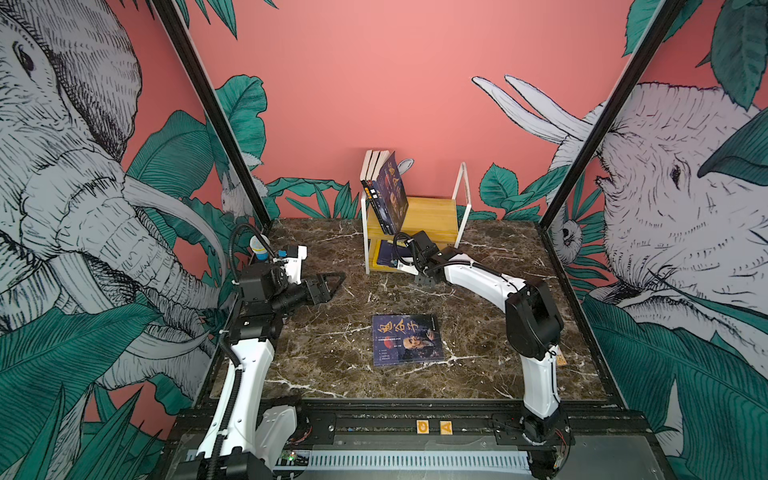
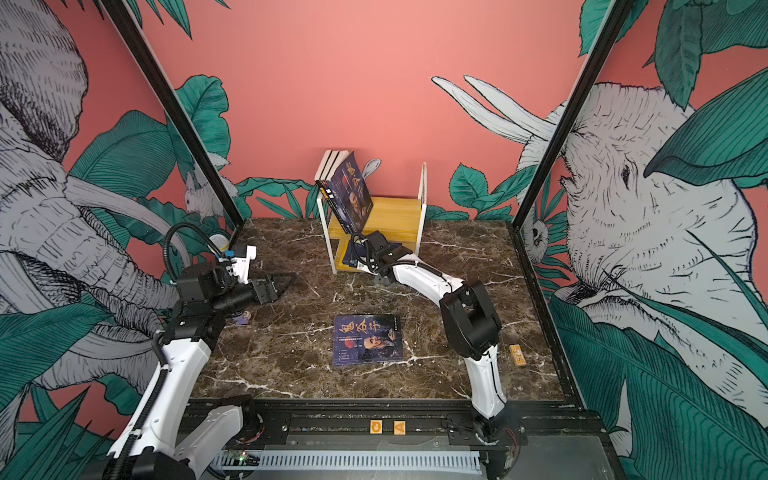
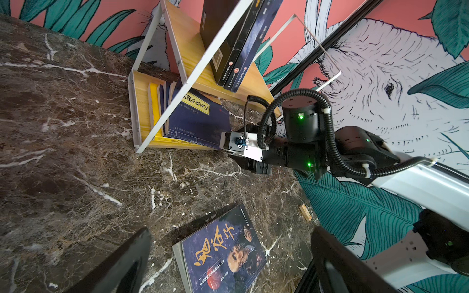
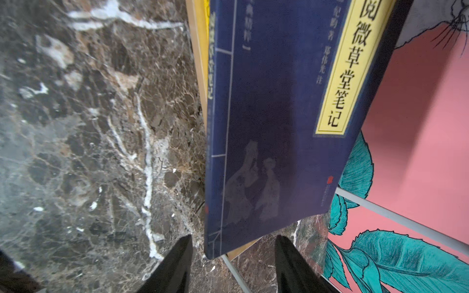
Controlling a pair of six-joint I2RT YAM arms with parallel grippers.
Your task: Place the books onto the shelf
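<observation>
Small yellow-wood, white-framed shelf [image 1: 432, 216] stands far centre on brown marble desk [image 1: 328, 345], three dark paperbacks [image 1: 384, 187] leaning on top. Right tool [image 4: 233, 236], jaws apart, straddles navy yellow-labelled book [image 4: 274, 126] in lower tier. Left tool [image 3: 231, 229] gapes wide. Navy portrait book [image 1: 406, 340] lies flat mid-desk.

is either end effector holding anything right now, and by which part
Nothing is held. The right end effector stands open astride a corner of the navy book in the shelf, gaps showing; the left end effector is open and empty.
</observation>
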